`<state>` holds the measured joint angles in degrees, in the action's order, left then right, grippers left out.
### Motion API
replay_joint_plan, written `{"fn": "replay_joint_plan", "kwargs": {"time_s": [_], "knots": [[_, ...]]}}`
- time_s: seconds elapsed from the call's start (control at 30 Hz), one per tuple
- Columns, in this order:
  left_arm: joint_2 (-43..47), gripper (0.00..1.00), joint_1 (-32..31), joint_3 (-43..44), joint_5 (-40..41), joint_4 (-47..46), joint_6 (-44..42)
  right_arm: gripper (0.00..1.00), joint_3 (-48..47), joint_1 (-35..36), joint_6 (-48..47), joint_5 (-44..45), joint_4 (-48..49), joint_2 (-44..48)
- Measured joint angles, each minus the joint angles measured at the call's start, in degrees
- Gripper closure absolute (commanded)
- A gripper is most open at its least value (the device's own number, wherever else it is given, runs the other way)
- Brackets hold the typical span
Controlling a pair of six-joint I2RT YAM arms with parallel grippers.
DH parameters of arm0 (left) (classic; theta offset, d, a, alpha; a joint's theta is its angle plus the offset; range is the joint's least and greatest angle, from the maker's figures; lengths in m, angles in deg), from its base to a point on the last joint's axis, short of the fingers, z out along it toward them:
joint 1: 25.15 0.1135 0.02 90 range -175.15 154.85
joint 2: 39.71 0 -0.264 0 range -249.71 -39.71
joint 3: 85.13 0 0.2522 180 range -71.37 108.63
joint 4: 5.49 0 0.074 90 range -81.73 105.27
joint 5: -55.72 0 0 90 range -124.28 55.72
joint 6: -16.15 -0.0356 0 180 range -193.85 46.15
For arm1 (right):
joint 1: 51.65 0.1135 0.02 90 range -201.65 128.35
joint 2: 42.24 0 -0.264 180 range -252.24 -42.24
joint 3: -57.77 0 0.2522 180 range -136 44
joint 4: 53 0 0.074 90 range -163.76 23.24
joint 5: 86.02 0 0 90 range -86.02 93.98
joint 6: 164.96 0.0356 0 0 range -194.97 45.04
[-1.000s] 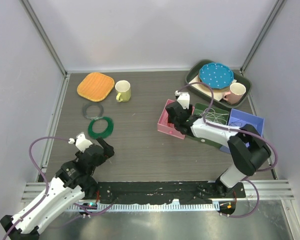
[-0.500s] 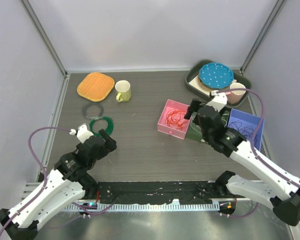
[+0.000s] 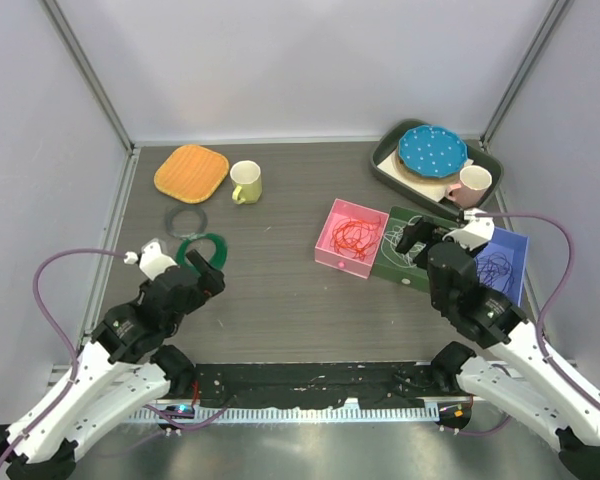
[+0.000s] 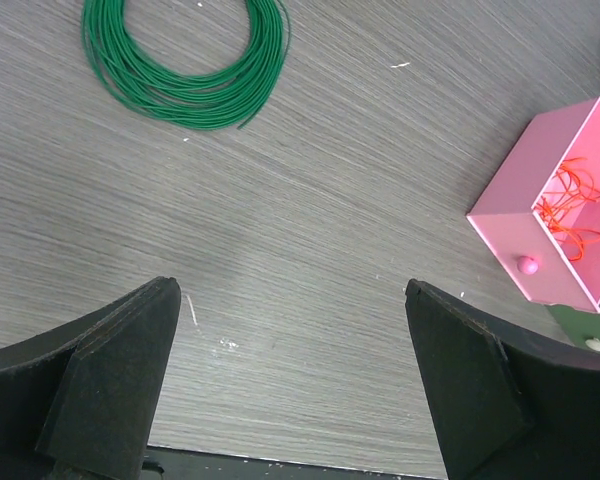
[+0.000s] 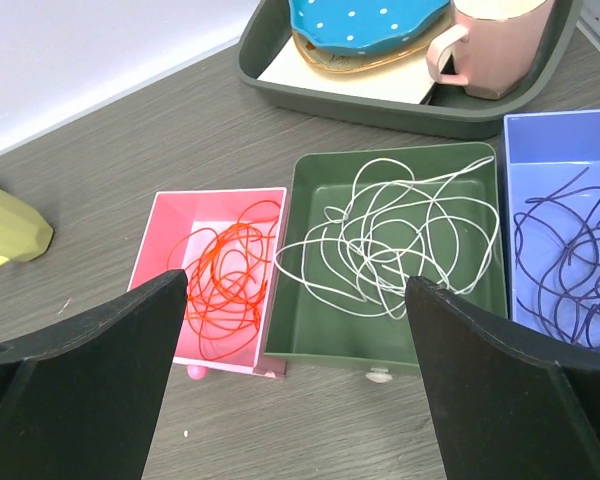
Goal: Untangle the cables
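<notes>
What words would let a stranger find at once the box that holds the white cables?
On the right half of the table, in front of the dark tray, three open boxes stand in a row. Take the middle box, between the pink box and the blue box. It alone is dark green, and its cables are white.

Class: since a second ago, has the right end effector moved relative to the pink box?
Yes. The right end effector left the pink box for the green box to its right.

bright, even overhead light, soft faint shadows, all views sharp, no glare.
</notes>
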<state>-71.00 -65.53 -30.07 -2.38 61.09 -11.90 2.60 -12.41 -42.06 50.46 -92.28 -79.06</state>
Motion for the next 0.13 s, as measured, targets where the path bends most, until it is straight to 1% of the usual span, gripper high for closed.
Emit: {"fn": "replay_joint_plan", "kwargs": {"time_s": [0.13], "knots": [[0.7,0.00,0.0,0.0,0.5,0.8,-0.4,0.04,0.2,0.0,0.1,0.2,-0.3,0.6]]}}
